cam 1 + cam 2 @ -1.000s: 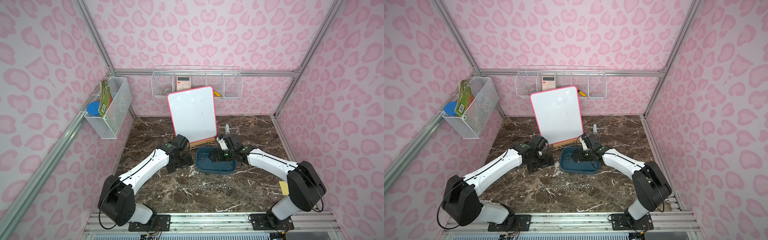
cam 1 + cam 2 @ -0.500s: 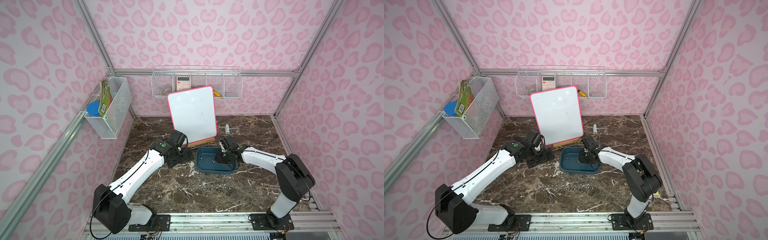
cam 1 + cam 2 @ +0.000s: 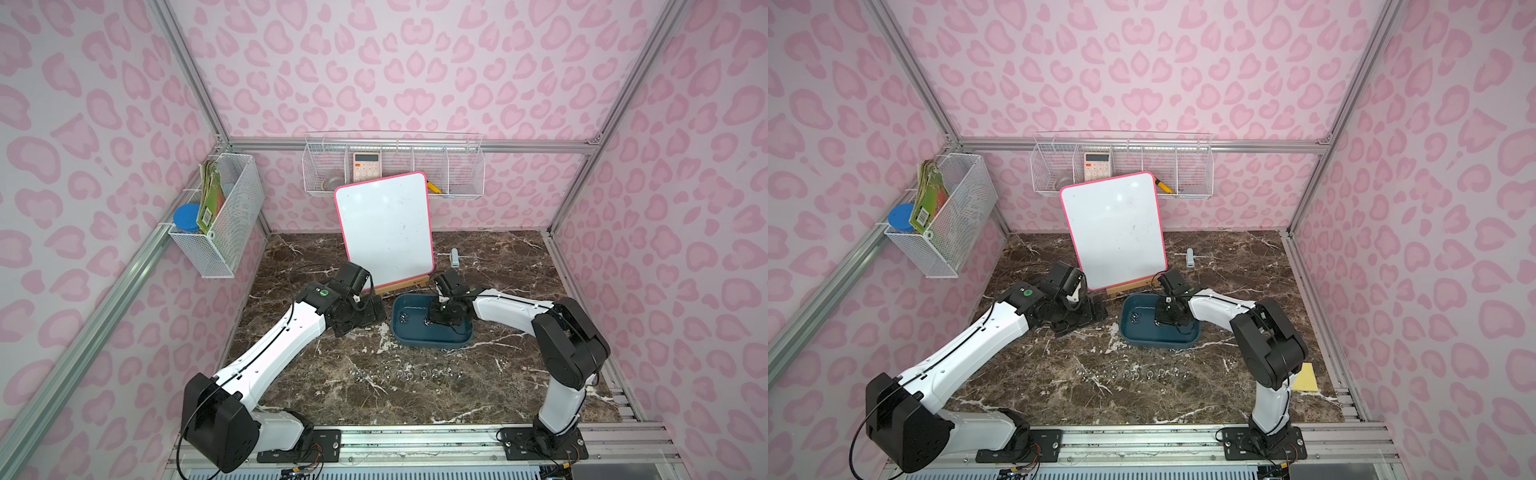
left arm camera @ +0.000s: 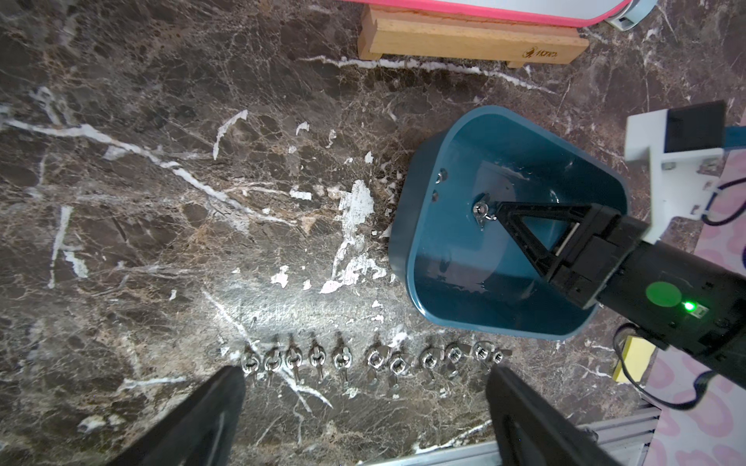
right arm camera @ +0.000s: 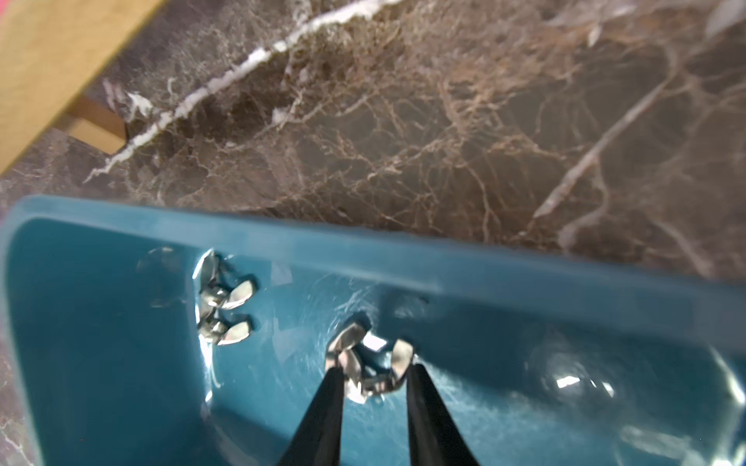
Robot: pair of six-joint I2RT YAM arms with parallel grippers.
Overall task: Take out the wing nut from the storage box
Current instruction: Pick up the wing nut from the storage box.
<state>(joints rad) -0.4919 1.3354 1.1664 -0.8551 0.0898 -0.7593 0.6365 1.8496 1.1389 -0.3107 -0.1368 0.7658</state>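
The brown marble tabletop (image 3: 478,386) carries a pink-framed whiteboard (image 3: 384,232) leaning on a wooden stand (image 4: 464,40) at the far middle. Just near and right of that stand sits the teal storage box (image 3: 432,342). The right gripper (image 5: 374,368) reaches down into the box from the right, its fingers drawn narrow on a wing nut (image 5: 363,381) that lies around the middle of the box floor. Both tips touch its wings, one on each side. Two more wing nuts (image 5: 222,306) lie together toward the left end of the box, apart from the fingers. The left gripper (image 4: 364,371) hangs just left of the box over bare marble, jaws spread wide and holding nothing. Nearer the robot, a row of wing nuts (image 4: 317,357) lines the tabletop. The stand bears a small burnt-in logo (image 4: 541,53), too small to read. A green packet (image 3: 210,199) in the left wire basket (image 3: 232,232) shows a barcode, and a calculator (image 3: 367,166) stands in the far wire basket (image 3: 465,174), its keys illegible.
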